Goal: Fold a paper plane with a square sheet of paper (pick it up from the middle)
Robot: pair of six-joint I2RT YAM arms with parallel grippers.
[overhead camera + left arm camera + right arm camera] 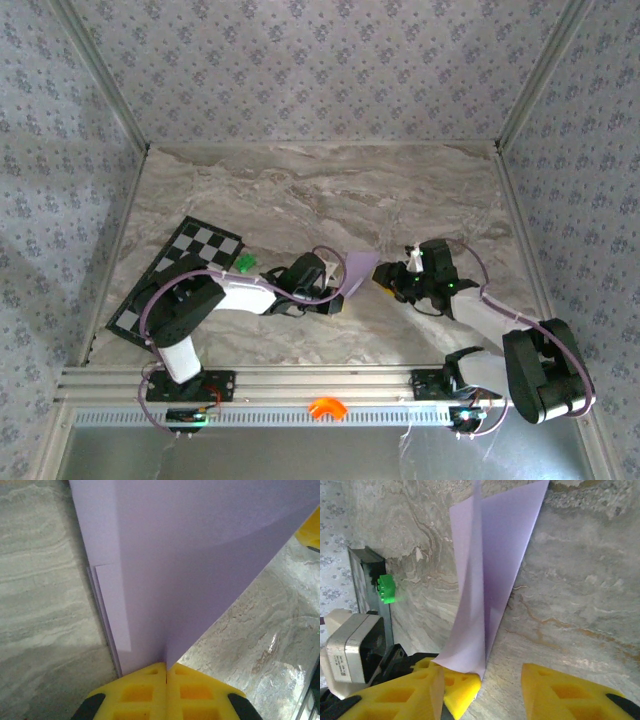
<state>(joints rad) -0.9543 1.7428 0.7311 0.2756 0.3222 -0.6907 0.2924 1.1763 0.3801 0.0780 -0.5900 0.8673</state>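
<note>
Obs: left gripper [166, 667] clenched on creased pale lilac paper sheet [200, 555], held upright, right of black-and-white checkered board [178, 278]; right gripper [385, 279], farther right, jaws released (nothing held). Judgement: pinch free flap squarely, keeping crease aligned.

The left arm [235, 290] and right arm [490, 325] are showing white links between bulky black joint housings; purplish cables [150, 310] are looping along both; the left end effector [166, 680] and right end effector [386, 277] are wearing yellow fingers [560, 692] with moulded square recesses and black bases.
</note>
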